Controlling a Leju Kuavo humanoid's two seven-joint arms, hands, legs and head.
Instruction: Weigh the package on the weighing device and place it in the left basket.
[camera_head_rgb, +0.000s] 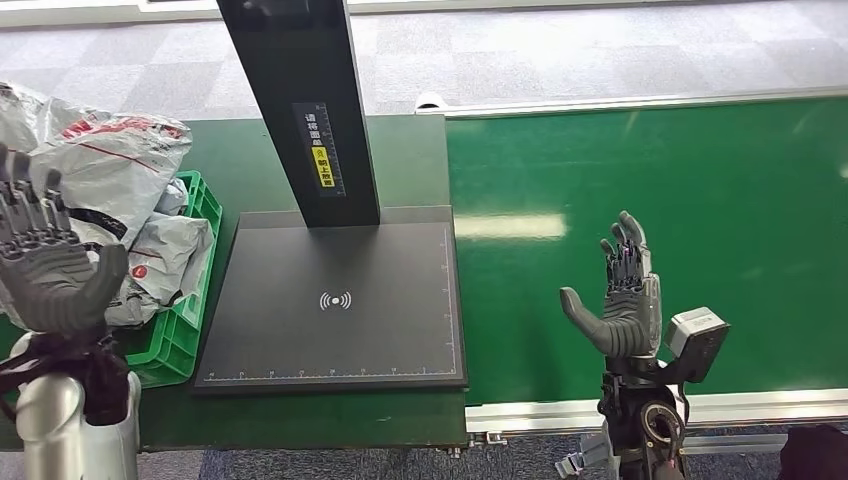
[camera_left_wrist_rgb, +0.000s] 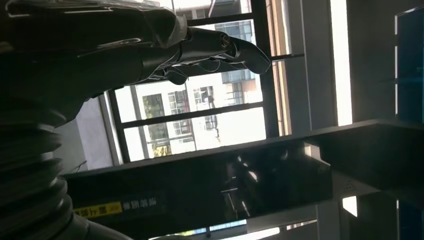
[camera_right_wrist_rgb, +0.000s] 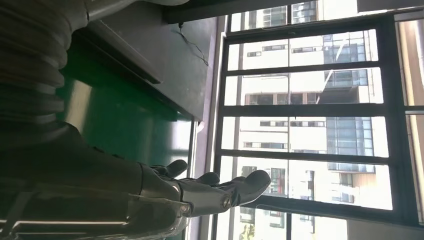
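Both hands empty, fingers spread: left hand (camera_head_rgb: 52, 270) by the packages (camera_head_rgb: 120, 200) heaped in the green basket (camera_head_rgb: 185, 330), right hand (camera_head_rgb: 622, 300) over the belt (camera_head_rgb: 700, 200); scale platform (camera_head_rgb: 335, 300) bare.

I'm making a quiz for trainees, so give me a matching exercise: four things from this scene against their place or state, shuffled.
Things:
1. weighing platform
2. grey packages
3. right hand
4. conveyor belt

Place or state:
A. piled in the green basket
B. open, raised over the belt's near side
C. bare black plate, nothing on it
D. green surface, right of the scale

Pairs: 1-C, 2-A, 3-B, 4-D
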